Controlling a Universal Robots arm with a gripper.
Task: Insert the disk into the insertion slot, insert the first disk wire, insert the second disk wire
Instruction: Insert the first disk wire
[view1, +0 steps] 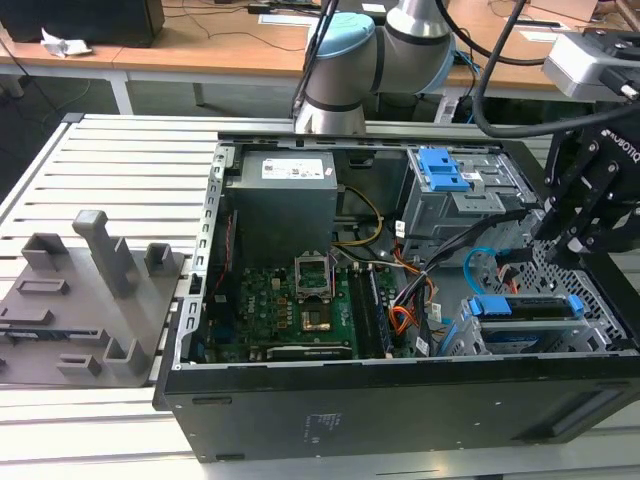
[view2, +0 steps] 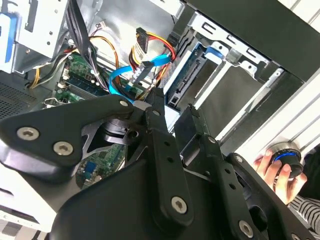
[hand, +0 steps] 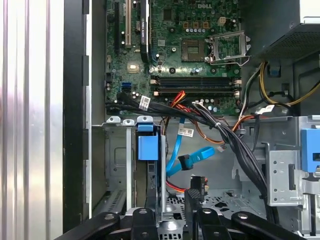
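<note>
A black gripper (hand: 172, 200) hangs with its fingers spread, close above the disk (hand: 148, 147). The disk, in its blue carrier, sits on edge inside the slot (hand: 117, 162), a low grey cage at the near corner of the open case (view1: 400, 410) on the exterior view's right. Just beside the cage, a light-blue cable (hand: 197, 156) loops over the case floor, its dark plug apart from the disk. Further along that edge of the case stands a taller bay (view1: 455, 205) with blue latches. The motherboard (view1: 300, 300) lies in the left half of the case in the exterior view. In the second wrist view, a person's hand (view2: 277, 172) rests on a round blue-ringed button outside the case.
</note>
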